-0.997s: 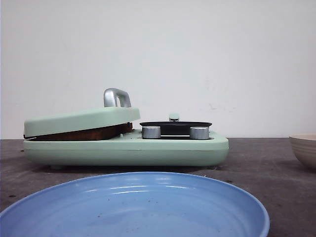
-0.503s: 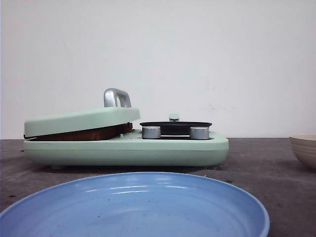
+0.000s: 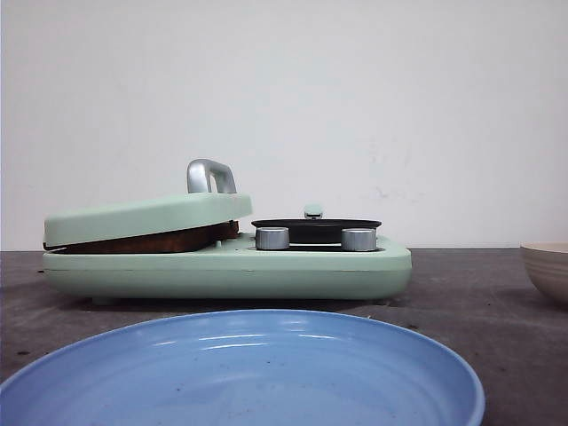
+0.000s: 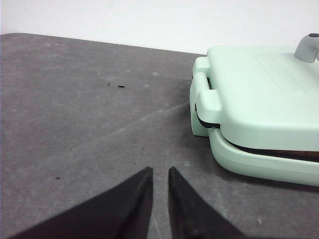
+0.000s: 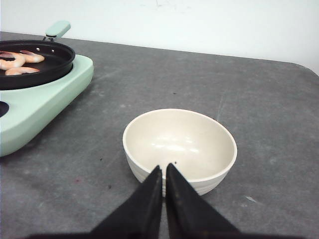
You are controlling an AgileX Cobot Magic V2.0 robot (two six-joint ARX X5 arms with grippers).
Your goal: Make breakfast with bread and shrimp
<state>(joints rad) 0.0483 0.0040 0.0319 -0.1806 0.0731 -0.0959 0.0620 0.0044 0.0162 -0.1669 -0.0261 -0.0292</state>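
Observation:
A mint-green breakfast maker (image 3: 266, 271) stands mid-table with its press lid (image 3: 142, 217) down. A brown crust edge of the bread (image 3: 151, 240) shows in the slit under the lid, and again in the left wrist view as a dark strip (image 4: 299, 154). Three pink shrimp (image 5: 15, 59) lie in the black pan (image 5: 35, 64) on the maker's right side. My left gripper (image 4: 160, 172) is slightly open and empty over bare table beside the press's hinge end. My right gripper (image 5: 164, 168) is shut and empty, at the near rim of a cream bowl (image 5: 179, 139). Neither gripper shows in the front view.
A blue plate (image 3: 240, 373) lies at the front of the table, nearest the camera. The cream bowl (image 3: 546, 271) sits at the right edge. Two silver knobs (image 3: 272, 237) sit in front of the pan, and a metal handle (image 3: 210, 175) rises from the lid.

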